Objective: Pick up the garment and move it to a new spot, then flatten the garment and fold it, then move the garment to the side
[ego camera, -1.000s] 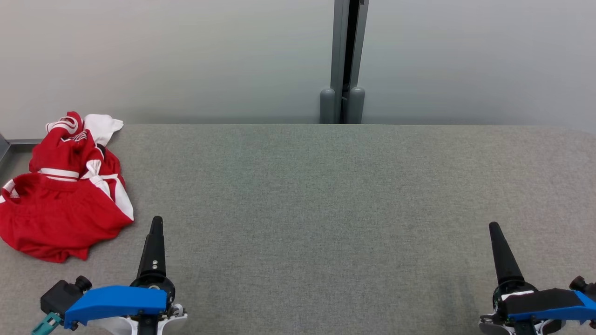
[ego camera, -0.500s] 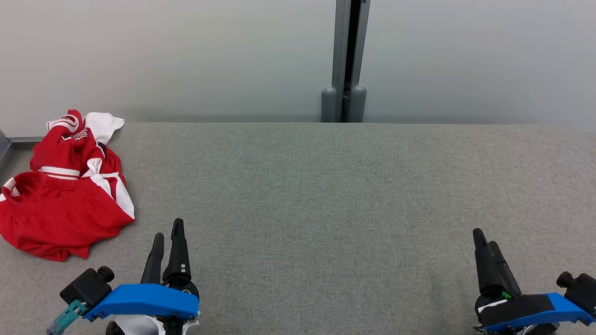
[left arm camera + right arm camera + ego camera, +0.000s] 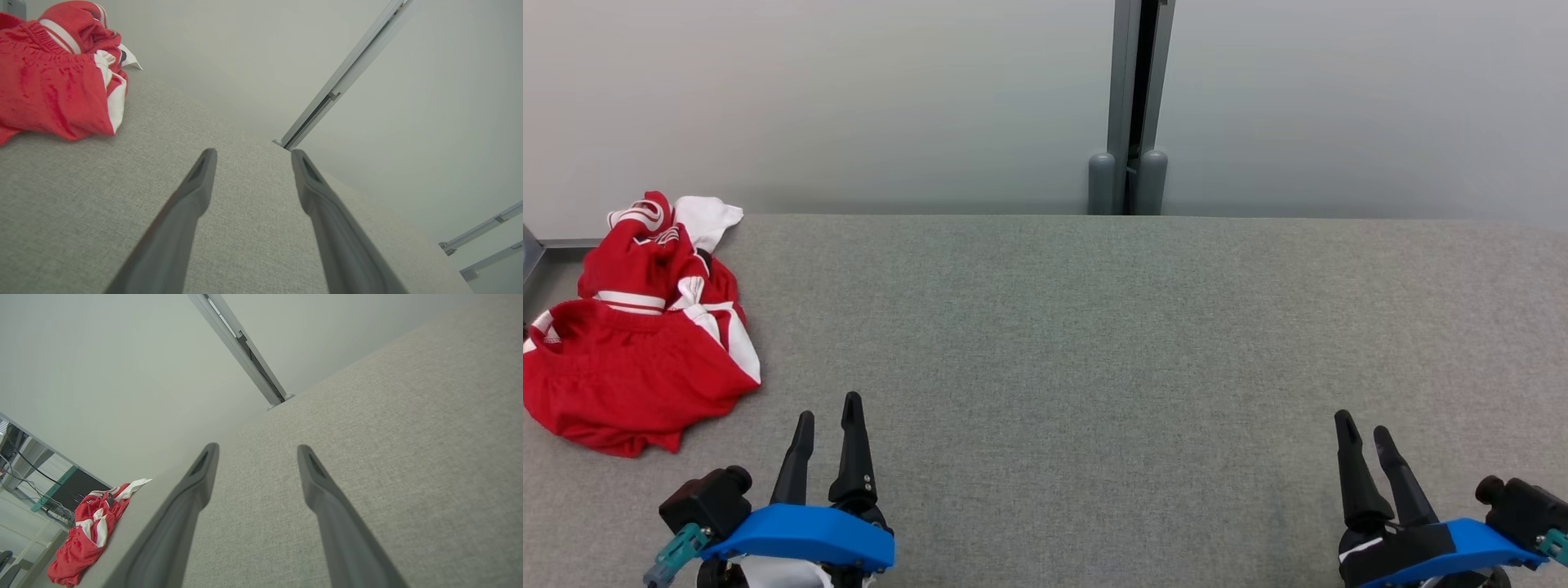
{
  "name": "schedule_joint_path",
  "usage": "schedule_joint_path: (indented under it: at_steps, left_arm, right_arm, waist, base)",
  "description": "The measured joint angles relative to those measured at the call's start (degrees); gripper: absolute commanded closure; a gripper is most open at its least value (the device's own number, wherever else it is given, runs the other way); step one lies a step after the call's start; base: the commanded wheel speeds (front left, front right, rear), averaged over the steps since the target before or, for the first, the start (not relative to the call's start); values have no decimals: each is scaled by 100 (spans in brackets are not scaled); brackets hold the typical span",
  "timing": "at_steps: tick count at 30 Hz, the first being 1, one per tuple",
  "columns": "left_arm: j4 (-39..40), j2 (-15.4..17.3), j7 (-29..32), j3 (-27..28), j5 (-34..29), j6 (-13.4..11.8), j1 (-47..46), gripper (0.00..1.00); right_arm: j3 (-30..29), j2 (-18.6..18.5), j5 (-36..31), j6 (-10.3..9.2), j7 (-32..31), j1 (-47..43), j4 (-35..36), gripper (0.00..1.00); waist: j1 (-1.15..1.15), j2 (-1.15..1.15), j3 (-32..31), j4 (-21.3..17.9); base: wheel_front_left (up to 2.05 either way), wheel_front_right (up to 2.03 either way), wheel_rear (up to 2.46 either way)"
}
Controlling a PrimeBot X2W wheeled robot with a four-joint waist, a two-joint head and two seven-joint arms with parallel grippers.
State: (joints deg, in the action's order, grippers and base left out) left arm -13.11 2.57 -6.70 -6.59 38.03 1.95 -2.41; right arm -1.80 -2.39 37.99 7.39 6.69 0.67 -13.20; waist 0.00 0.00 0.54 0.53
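Pick-up step, not yet begun

Nearest, left tool (image 3: 827, 406) and right tool (image 3: 1361, 423) hover released, fingers parted, over the grey desk (image 3: 1094, 327); the crumpled red garment (image 3: 629, 367) lies far left, well apart — next, I judge, the left tool must reach it and pinch.

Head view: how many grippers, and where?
2. The left gripper is at the lower left, open, just right of the red garment. The right gripper is at the lower right, open, over bare table.
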Motion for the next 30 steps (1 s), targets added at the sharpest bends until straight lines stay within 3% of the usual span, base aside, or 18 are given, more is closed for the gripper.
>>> schedule_joint_path:
  at_steps: [30]
  left_arm:
    - [-511, 13, -430, -201, -1508, -66, -3, 0]
  right_arm:
    - [129, -11, -1896, 2, 428, -12, -187, 0]
  waist:
    - [0, 0, 42, 27]
  base:
    - [0, 0, 0]
